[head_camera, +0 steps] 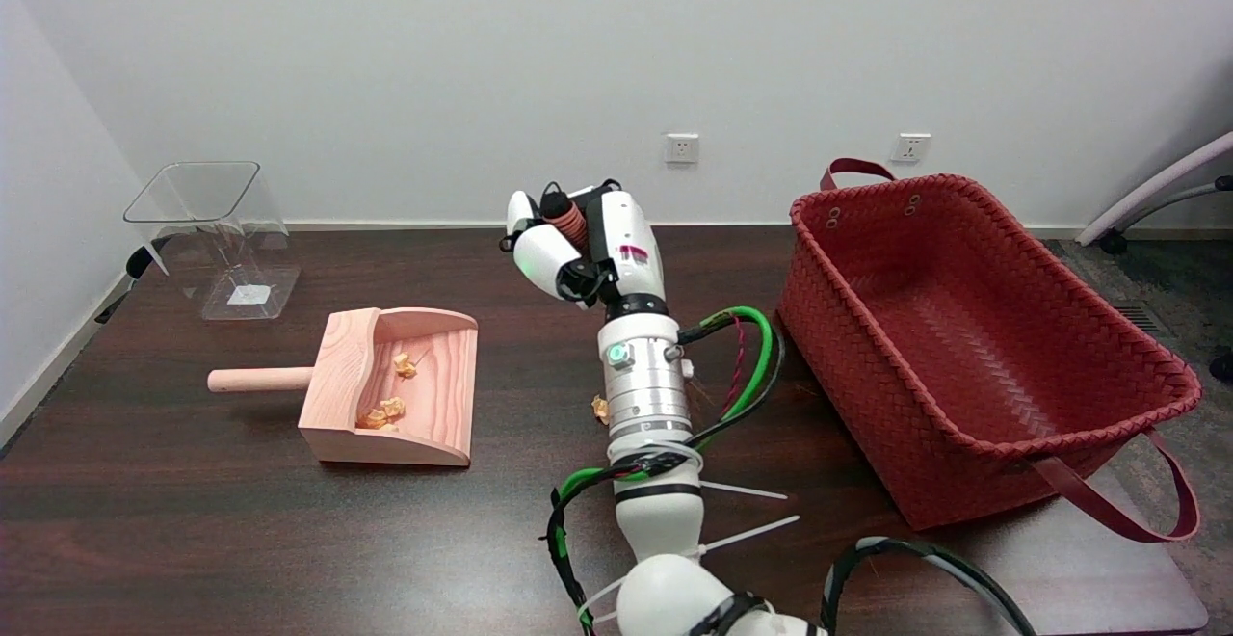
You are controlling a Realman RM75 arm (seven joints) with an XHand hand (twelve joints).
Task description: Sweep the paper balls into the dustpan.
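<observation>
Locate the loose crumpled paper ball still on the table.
The crumpled paper ball lies mid-table, right of the wooden dustpan, half hidden behind the right arm's silver wrist.

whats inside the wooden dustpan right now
Inside the wooden dustpan lie paper balls: one near its back wall and a small cluster by its near side. Its raised near wall may hide a little. One more ball sits outside, half covered by the right arm.

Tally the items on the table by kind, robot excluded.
Paper balls: 4, with 3 in the dustpan and 1 beside the arm
Wooden dustpan: 1
Red basket: 1
Clear container: 1
Total: 7
</observation>
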